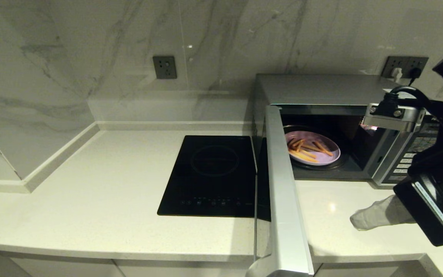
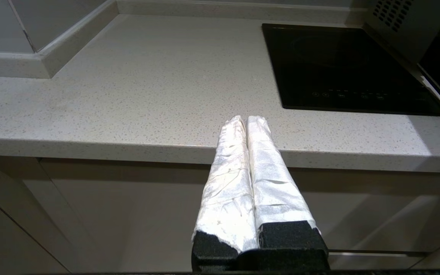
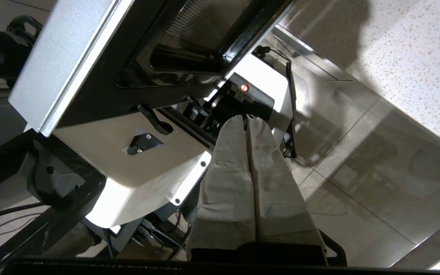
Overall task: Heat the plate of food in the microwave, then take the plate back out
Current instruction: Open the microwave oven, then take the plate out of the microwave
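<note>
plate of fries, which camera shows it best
The head view: the plate of food sits in plain sight inside the microwave, behind its open door. The left wrist view catches only the microwave's side, and the right wrist view only the door, so neither shows the plate.

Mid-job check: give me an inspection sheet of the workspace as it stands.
Surface: pale speckled countertop, induction hob set into it.
Job's things: microwave door swung wide open; plate of food inside on the turntable.
Clutter: nothing seen.
Grippers: right gripper shut, empty, over the counter in front of the microwave; left gripper shut, empty, parked at the counter's front edge.
Cables: plugs in the wall socket behind the microwave.
Surroundings: marble wall, second socket.
</note>
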You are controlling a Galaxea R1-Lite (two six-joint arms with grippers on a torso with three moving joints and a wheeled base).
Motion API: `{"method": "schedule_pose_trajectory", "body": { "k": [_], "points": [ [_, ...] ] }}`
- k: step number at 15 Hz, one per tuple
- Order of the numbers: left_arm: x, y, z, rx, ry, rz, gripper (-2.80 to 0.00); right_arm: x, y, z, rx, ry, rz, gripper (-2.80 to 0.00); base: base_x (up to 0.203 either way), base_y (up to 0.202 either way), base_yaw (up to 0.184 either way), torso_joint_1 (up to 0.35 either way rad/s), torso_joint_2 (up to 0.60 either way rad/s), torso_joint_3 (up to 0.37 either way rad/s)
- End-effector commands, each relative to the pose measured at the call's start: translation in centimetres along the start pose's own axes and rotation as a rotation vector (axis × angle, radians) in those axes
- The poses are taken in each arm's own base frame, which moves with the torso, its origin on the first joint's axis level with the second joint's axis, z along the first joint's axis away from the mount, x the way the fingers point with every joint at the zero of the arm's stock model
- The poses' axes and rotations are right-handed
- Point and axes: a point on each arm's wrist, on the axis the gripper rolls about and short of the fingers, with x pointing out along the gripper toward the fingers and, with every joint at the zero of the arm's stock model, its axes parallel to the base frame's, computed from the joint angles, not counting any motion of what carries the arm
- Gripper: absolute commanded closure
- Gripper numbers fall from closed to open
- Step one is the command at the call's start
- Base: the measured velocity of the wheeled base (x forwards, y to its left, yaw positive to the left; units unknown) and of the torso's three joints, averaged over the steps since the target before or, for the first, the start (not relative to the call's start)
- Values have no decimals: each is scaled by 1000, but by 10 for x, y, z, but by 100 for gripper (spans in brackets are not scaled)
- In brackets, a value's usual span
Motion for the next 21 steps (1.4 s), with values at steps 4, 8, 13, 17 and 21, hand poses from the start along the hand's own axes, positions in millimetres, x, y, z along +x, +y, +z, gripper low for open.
{"method": "schedule_pose_trajectory", "body": {
  "k": [4,8,13,17,21],
  "points": [
    [0,0,0,0,-1,1,0,46,-6,35,394,-134,-256,0,0,0,0,0,0,0],
    [0,0,0,0,-1,1,0,93,-65,81,951,-311,-474,0,0,0,0,0,0,0],
    [0,0,0,0,-1,1,0,91,-154,96,1255,-359,-392,-280,0,0,0,0,0,0],
    [0,0,0,0,-1,1,0,103,-207,92,1383,-331,-294,-280,0,0,0,0,0,0],
    [0,0,0,0,-1,1,0,125,-231,88,1434,-284,-329,-280,0,0,0,0,0,0]
  ]
}}
